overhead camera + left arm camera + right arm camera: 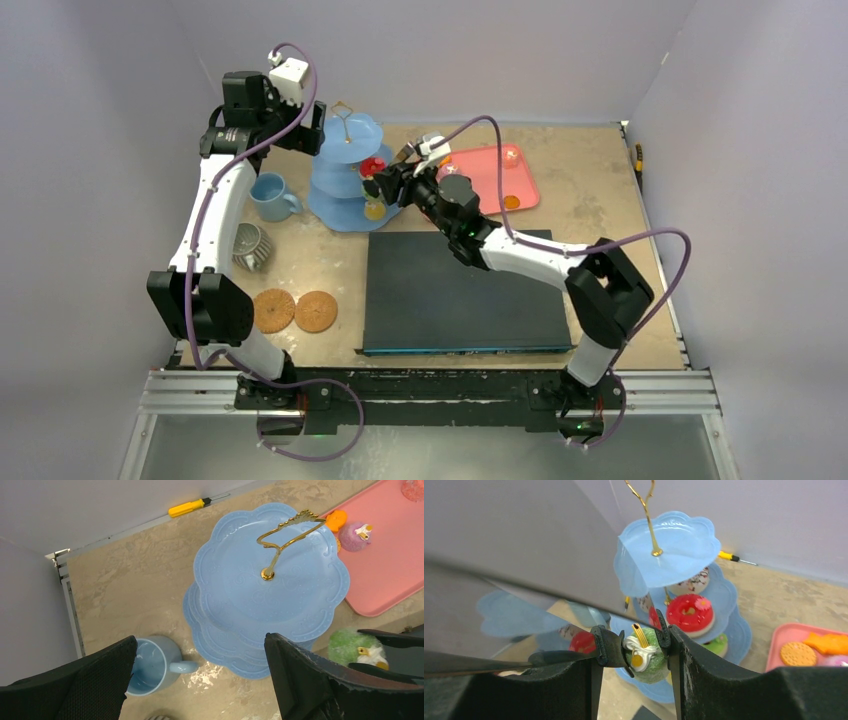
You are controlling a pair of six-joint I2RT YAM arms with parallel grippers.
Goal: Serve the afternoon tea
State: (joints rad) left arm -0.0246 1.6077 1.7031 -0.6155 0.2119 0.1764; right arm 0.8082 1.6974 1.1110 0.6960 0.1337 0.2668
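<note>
A: Looking at the green cake (pixel 646 655): pinched between the tips of the tongs (pixel 610 647), hanging just beside the lower plates of the stand (pixel 684 545), not yet resting on any.

B: Better to carry it slowly over a free spot of the lowest plate, away from the red cake (pixel 689 612) on the middle one. Lower first, loosen after. No hard squeezing, for risk of crushing the cream.

A: Clamped on the tongs with the right claw (pixel 636 666); reaching forward and to the left, elbow bent beside the dark mat (pixel 460 290).

B: And on the left side?

A: Hovering over the top plate with the left claw (pixel 200 647) spread wide, holding nothing, pointing more sideways than down.
</note>
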